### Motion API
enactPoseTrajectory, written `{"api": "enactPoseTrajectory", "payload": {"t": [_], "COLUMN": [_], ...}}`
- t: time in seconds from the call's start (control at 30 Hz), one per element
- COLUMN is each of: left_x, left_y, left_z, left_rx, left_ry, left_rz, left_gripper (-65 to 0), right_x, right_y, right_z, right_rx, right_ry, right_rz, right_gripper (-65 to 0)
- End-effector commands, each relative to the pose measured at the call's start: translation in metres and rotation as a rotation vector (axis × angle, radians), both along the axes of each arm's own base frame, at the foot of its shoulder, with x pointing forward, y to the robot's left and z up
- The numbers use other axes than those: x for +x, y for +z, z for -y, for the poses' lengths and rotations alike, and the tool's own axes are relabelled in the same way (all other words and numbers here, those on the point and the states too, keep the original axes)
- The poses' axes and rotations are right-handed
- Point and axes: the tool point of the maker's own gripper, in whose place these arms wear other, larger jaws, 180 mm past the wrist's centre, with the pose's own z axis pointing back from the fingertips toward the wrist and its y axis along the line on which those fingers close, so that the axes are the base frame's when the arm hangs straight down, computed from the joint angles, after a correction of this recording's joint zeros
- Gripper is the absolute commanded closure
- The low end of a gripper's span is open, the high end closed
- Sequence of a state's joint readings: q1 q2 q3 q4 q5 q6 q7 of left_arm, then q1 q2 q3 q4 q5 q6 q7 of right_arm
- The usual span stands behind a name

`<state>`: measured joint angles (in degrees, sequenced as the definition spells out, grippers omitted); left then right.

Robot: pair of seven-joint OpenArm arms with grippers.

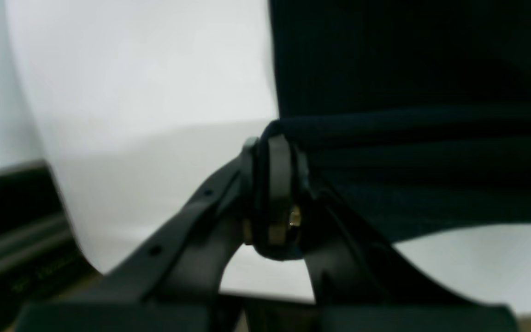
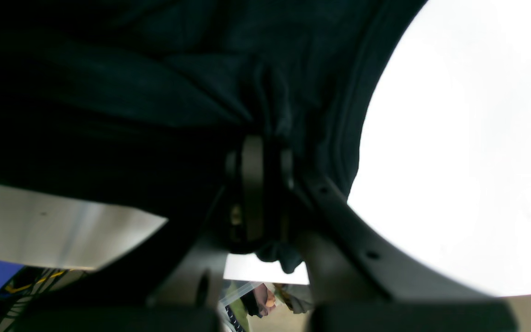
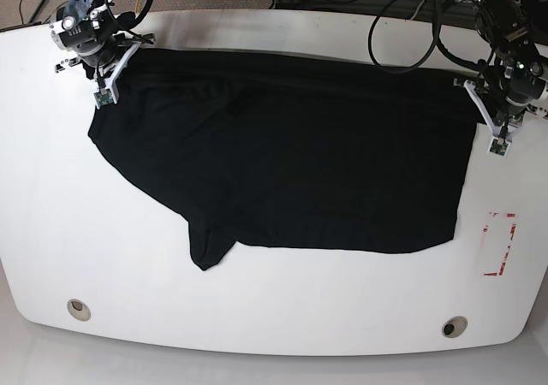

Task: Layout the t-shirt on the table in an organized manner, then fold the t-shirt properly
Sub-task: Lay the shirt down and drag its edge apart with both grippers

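shirt [image 3: 291, 154]: spread on table [image 3: 282, 316], centre toward 12 | one gripper [image 3: 96, 53] at its 10 o'clock corner, the other gripper [image 3: 505, 103] at its 2 o'clock edge | grommets [image 3: 78, 309] at 7 and 5 | rectangle mark [image 3: 499, 245] at 4, beside shirt

Base cam looks straight down on my table [image 3: 274, 334] from well above, most of the top in frame. Left wrist cam rides close behind the left gripper [image 1: 272, 193], at 3 o'clock in base, aimed along the jaws onto the t-shirt [image 1: 413, 92]. Right wrist cam sits just as near the right gripper [image 2: 258, 184], at 10 o'clock. All three share dark cloth and white tabletop.
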<state>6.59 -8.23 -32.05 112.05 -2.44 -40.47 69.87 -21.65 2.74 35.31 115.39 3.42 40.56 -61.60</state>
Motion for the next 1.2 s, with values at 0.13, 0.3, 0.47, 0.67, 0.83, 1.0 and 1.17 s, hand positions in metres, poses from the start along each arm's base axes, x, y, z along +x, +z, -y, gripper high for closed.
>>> {"api": "enactPoseTrajectory", "payload": {"t": [0.13, 0.3, 0.47, 0.67, 0.83, 1.0, 1.17], "left_x": [0.029, 0.039, 0.043, 0.052, 0.057, 0.063, 0.064], "left_y": [0.021, 0.016, 0.002, -0.013, -0.029, -0.026, -0.024], "left_z": [-0.002, 0.003, 0.006, 0.009, 0.014, 0.007, 0.006], "left_rx": [0.048, 0.025, -0.006, -0.062, -0.116, -0.103, -0.082], "left_ry": [-0.034, -0.047, -0.050, -0.060, -0.069, -0.071, -0.091], "left_rz": [0.057, 0.050, 0.014, 0.024, 0.029, 0.027, 0.019], "left_gripper": [-0.6, -0.6, -0.6, -0.6, -0.7, -0.8, -0.6], "right_x": [0.002, 0.004, 0.006, 0.008, 0.008, 0.008, 0.008], "right_y": [0.008, 0.008, 0.007, 0.007, 0.008, 0.008, 0.008], "right_z": [0.012, 0.011, 0.010, 0.010, 0.011, 0.010, 0.010], "right_rx": [-0.046, -0.039, -0.033, -0.033, -0.034, -0.033, -0.033], "right_ry": [-0.012, -0.010, -0.014, -0.016, -0.015, -0.013, -0.013], "right_rz": [0.015, 0.030, 0.031, 0.036, 0.039, 0.039, 0.039], "right_gripper": [0.0, 0.0, 0.0, 0.0, -0.3, -0.6, -0.5]}}
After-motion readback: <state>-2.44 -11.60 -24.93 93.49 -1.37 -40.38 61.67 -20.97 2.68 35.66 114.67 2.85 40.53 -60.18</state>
